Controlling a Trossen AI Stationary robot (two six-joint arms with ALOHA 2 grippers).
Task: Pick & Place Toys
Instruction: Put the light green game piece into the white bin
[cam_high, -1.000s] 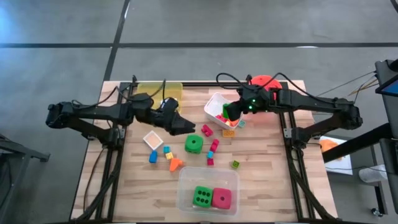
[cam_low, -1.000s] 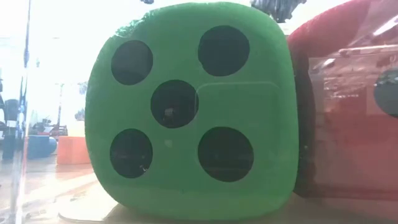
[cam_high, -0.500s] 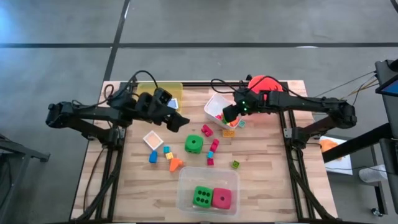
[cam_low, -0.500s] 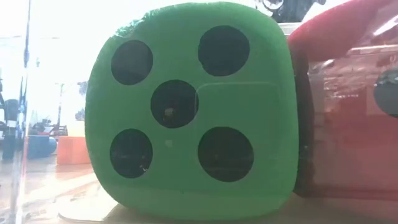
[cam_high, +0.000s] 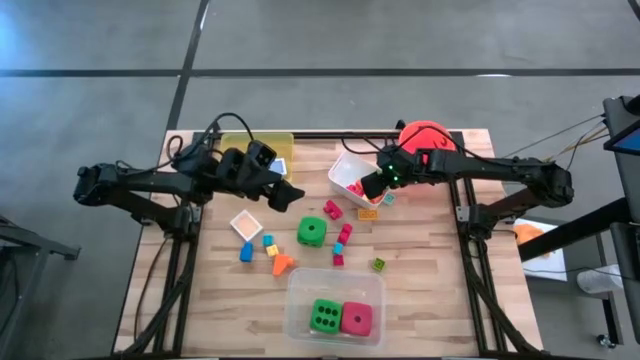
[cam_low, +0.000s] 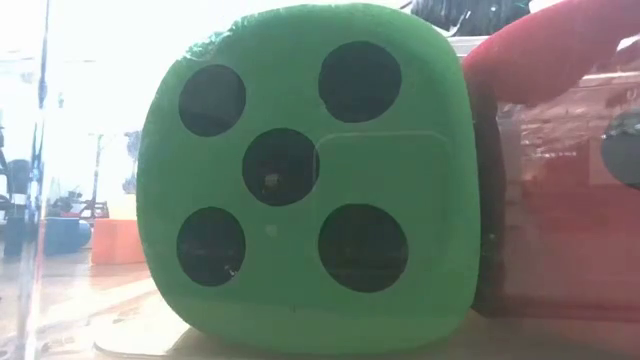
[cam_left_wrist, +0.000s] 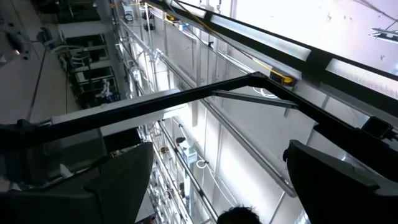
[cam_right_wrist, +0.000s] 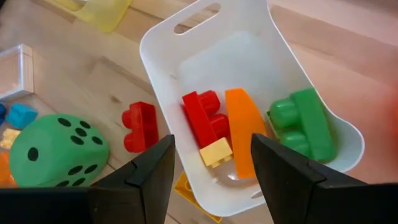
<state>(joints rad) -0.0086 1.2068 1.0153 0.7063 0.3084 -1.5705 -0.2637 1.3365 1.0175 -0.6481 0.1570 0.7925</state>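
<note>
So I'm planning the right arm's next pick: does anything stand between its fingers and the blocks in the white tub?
Nothing visible does. The right gripper hangs open above the white tub, and the red block and orange block lie uncovered.

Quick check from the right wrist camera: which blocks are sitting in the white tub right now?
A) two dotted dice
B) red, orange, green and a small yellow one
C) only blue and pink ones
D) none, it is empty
B: the right wrist view shows the white tub holding a red block, an orange block, a green block and a small yellow block.
</note>
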